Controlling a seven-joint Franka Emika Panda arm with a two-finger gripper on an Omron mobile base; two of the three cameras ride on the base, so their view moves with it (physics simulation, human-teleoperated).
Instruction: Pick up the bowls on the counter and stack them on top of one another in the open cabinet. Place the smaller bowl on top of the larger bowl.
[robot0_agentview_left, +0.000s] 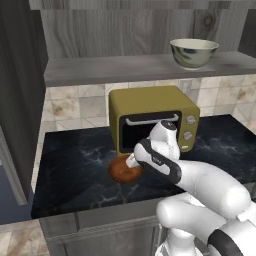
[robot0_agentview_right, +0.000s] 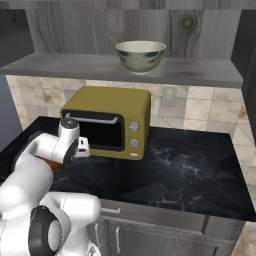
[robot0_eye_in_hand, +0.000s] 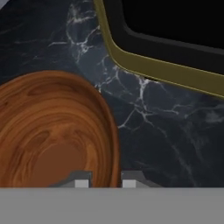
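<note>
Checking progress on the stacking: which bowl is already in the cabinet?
The cream bowl, standing on the cabinet shelf. The brown bowl sits on the counter before the microwave.

This was a rendered kitchen. A yellow microwave (robot0_agentview_left: 154, 119) sat on a black marble-veined table (robot0_agentview_right: 190, 170) above grey cabinet fronts (robot0_agentview_right: 150, 235). Beige tiles (robot0_agentview_left: 75, 107) lined the wall, under a grey wooden wall cabinet shelf (robot0_agentview_left: 125, 67) bearing a cream bowl (robot0_agentview_right: 140, 56).

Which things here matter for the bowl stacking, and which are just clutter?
Job:
smaller bowl, rim between the pincer tips
larger bowl, on the shelf
open cabinet
counter

Clutter:
yellow microwave
wall outlet
</note>
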